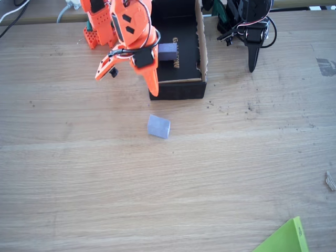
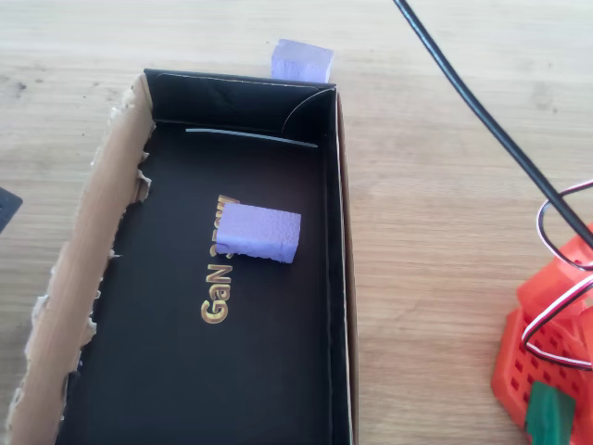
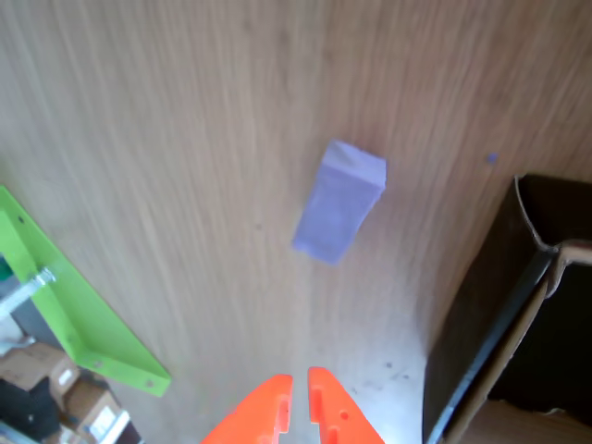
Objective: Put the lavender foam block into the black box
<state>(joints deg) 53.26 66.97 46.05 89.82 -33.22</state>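
Lavender foam block (image 1: 158, 126), small, pale and slightly oblong, lies on the wooden table (image 1: 236, 173) just in front of the rectangular black cardboard box (image 1: 178, 89), apart from its near wall. Above that wall hangs the orange two-finger gripper (image 1: 131, 73); in the wrist view its fingertips (image 3: 319, 398) stand almost together, holding nothing. A squarer, darker lavender cube (image 2: 261, 233) already rests on the box floor beside the gold lettering (image 2: 216, 292). Likely risk: closing off-centre could squeeze the soft block aside, or the near-identical cube could be mistaken for it.
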